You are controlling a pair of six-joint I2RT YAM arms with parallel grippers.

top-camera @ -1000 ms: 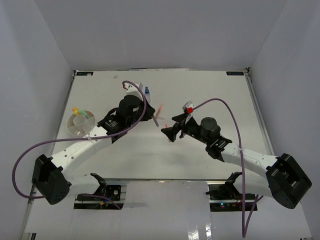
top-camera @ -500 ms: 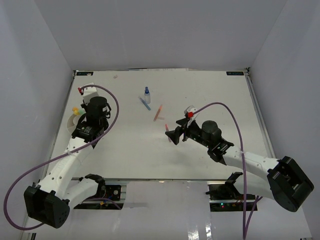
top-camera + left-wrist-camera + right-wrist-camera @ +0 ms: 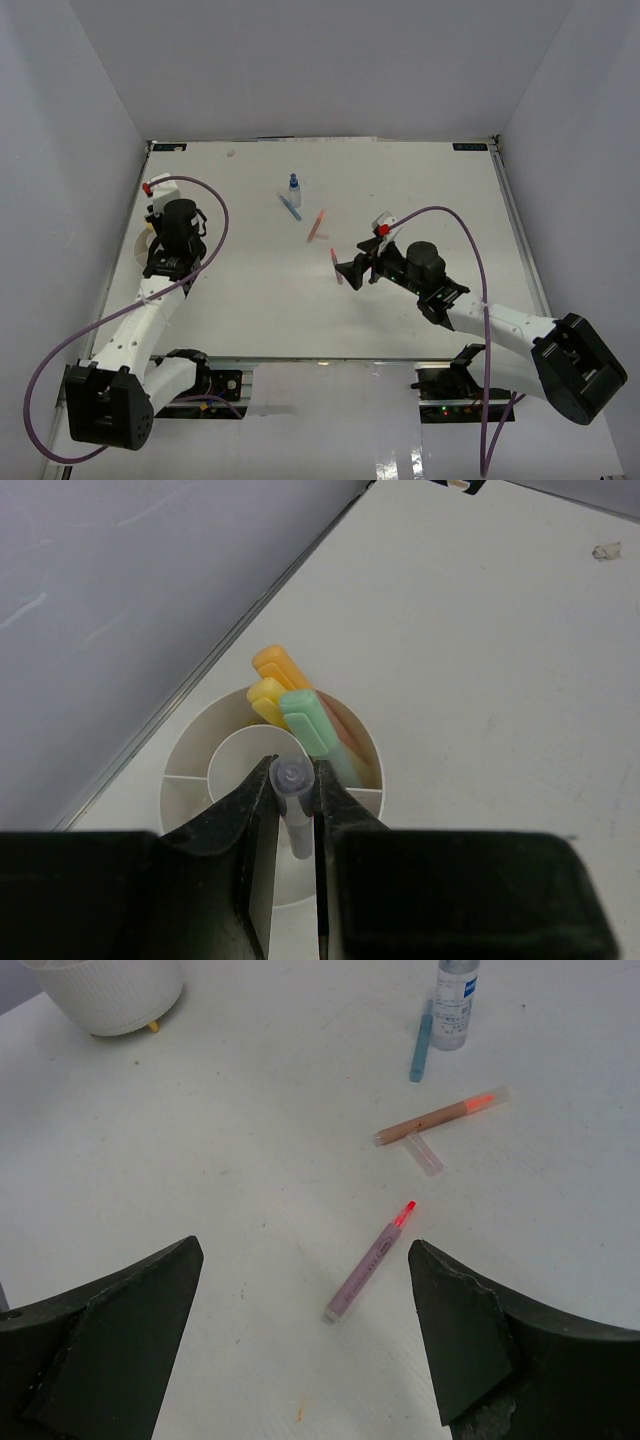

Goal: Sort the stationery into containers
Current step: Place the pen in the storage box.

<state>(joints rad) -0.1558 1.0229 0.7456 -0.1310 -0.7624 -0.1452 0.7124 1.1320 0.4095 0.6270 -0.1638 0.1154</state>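
My left gripper (image 3: 293, 780) is shut on a small grey-clear marker (image 3: 294, 805), held end-on over the round white divided dish (image 3: 180, 780). An orange marker (image 3: 280, 667), a yellow one (image 3: 268, 695) and a green one (image 3: 305, 715) lie in one of the dish's outer compartments. My right gripper (image 3: 305, 1250) hangs open above the table, with a red-tipped pen (image 3: 370, 1265) lying between and just beyond its fingertips, untouched. In the top view that pen (image 3: 335, 266) lies at the right gripper's (image 3: 347, 271) tips, and the left arm covers most of the dish (image 3: 143, 250).
Farther back on the table lie an orange pen (image 3: 440, 1117) with a clear cap (image 3: 425, 1153) beside it, a blue pen (image 3: 420, 1045) and a white blue-capped bottle (image 3: 457, 995). The dish (image 3: 105, 995) stands far left by the wall.
The left arm has swung from the middle of the table leftward to the dish, carrying the grey-clear marker. The right gripper has edged down and a little to the right.
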